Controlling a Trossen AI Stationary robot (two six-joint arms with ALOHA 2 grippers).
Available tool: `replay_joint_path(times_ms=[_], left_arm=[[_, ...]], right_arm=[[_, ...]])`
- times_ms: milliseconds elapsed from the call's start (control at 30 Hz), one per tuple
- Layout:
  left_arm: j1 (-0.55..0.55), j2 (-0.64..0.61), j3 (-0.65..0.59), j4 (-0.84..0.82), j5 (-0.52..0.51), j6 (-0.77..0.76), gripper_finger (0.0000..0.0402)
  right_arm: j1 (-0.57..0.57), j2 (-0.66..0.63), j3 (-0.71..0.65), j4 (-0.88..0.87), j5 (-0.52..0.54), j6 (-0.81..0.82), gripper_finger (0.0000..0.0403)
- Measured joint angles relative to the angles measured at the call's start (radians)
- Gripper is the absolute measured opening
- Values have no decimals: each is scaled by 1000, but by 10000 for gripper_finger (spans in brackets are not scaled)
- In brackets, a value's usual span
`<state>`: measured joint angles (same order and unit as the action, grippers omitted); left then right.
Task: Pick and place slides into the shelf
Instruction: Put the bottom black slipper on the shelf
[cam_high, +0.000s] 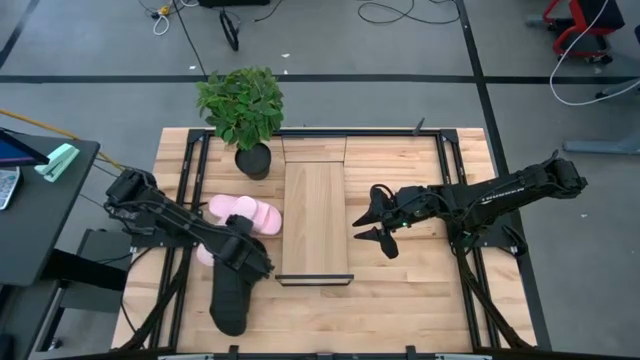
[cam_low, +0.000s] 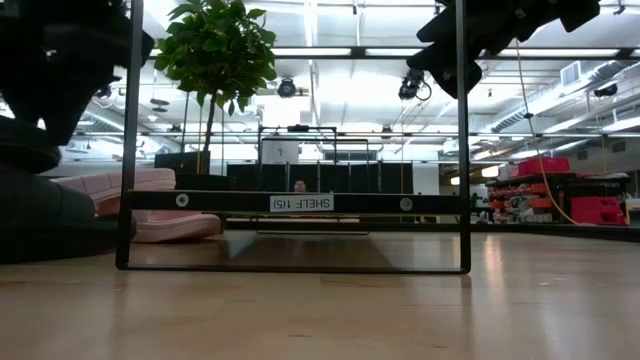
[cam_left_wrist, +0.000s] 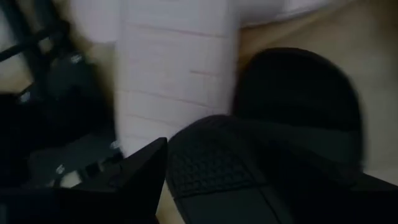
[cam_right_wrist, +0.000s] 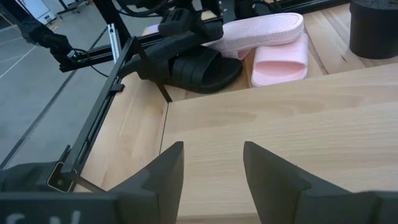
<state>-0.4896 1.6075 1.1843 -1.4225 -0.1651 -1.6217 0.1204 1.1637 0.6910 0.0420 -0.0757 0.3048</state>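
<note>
Two pink slides (cam_high: 240, 212) lie left of the shelf (cam_high: 315, 220), one turned so its white sole (cam_right_wrist: 267, 25) shows. A black slide (cam_high: 232, 295) rests on the table nearer the near edge; in the right wrist view it (cam_right_wrist: 200, 67) sits beside the shelf's corner. A second black slide I cannot make out apart from it. My left gripper (cam_high: 246, 255) is low over the black slide's strap (cam_left_wrist: 211, 168), open, with one finger (cam_left_wrist: 146, 168) beside the strap and the other hidden. My right gripper (cam_high: 378, 222) hovers open at the shelf's right edge, above the board (cam_right_wrist: 280, 118). My left gripper stands from above, slanting, at the black slide's strap (cam_left_wrist: 205, 165). One finger is just outside the strap and the slide hides the other. Whether the fingers touch the strap I cannot tell. The slide lies on the table.
A potted plant (cam_high: 243, 110) stands at the shelf's far left corner. The shelf's black end frame (cam_low: 295, 202), labelled, faces the near edge. Black rails run along the table's left (cam_high: 185, 200) and right (cam_high: 470, 250) sides. Bare wood lies near the front edge (cam_high: 400, 310).
</note>
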Motion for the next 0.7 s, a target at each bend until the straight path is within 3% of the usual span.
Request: replay_joint_path(times_ms=[267, 700], left_arm=[[5, 4, 0, 157, 1, -9, 286], [6, 151, 3, 87, 78, 43, 286]], right_arm=[[0, 0, 0, 0, 0, -11, 172], [0, 0, 0, -1, 0, -11, 172]])
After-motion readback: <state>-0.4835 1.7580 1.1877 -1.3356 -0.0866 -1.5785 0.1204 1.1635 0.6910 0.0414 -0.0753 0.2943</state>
